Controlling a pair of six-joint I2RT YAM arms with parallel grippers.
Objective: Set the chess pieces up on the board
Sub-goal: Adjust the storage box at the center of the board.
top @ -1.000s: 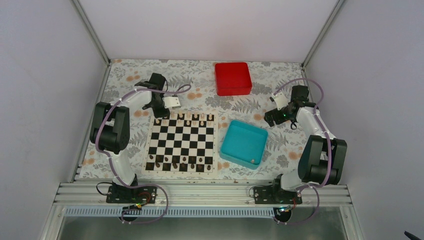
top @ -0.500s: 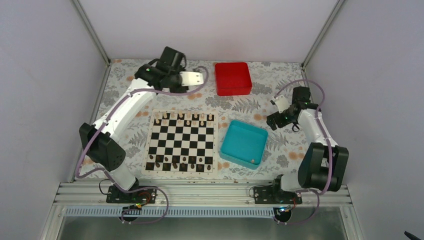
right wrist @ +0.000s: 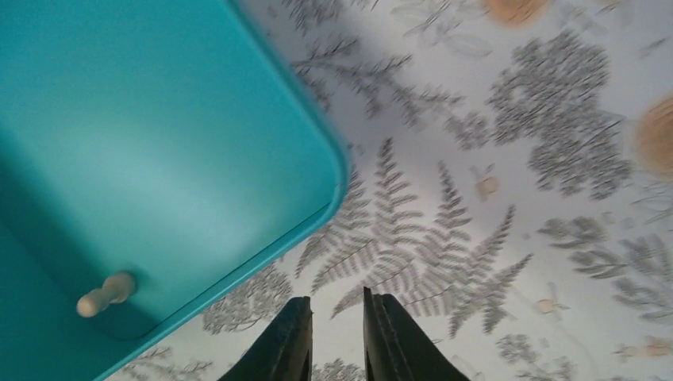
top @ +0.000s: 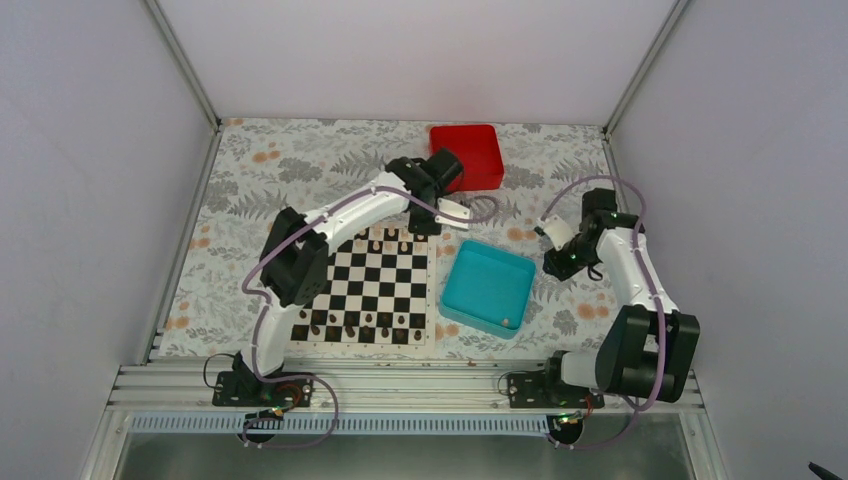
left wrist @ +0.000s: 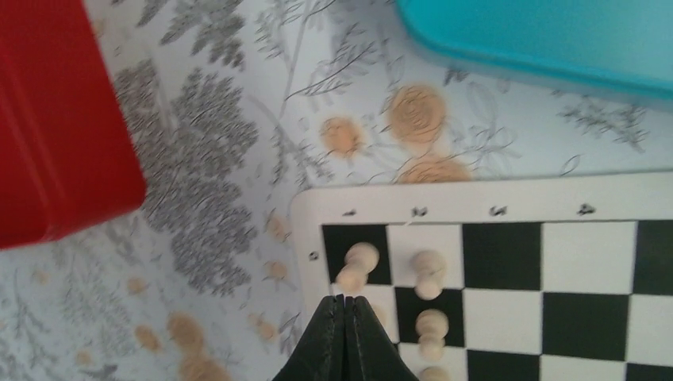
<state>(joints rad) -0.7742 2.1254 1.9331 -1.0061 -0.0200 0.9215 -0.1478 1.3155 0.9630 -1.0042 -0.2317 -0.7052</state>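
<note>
At the left wrist, the left gripper (left wrist: 343, 300) has its two fingers pressed flat together with nothing between them. Their tips hang over a corner of the board (left wrist: 492, 196), just beside a pale piece on the corner black square; whether they touch it cannot be told. Three of the chess pieces (left wrist: 428, 272) show whole in that view, and a fourth is cut off by the bottom edge (only its top shows), all close to that corner. The right gripper (right wrist: 335, 305) has its two fingers parted by a narrow gap, holding nothing, over the floral tablecloth (right wrist: 516, 198) just beside a rounded corner of the teal tray (right wrist: 159, 119). One lone piece (right wrist: 105, 293), pale, stands upright near the tray's wall. From above there is one board, one teal tray to its right and one red box (top: 466, 156) beyond them, well apart from the tray. The left arm stretches over the board's far right corner and hides part of the pale rows there, so their number cannot be counted. Dark pieces (top: 350, 322) fill the two near rows, too small to count surely.
</note>
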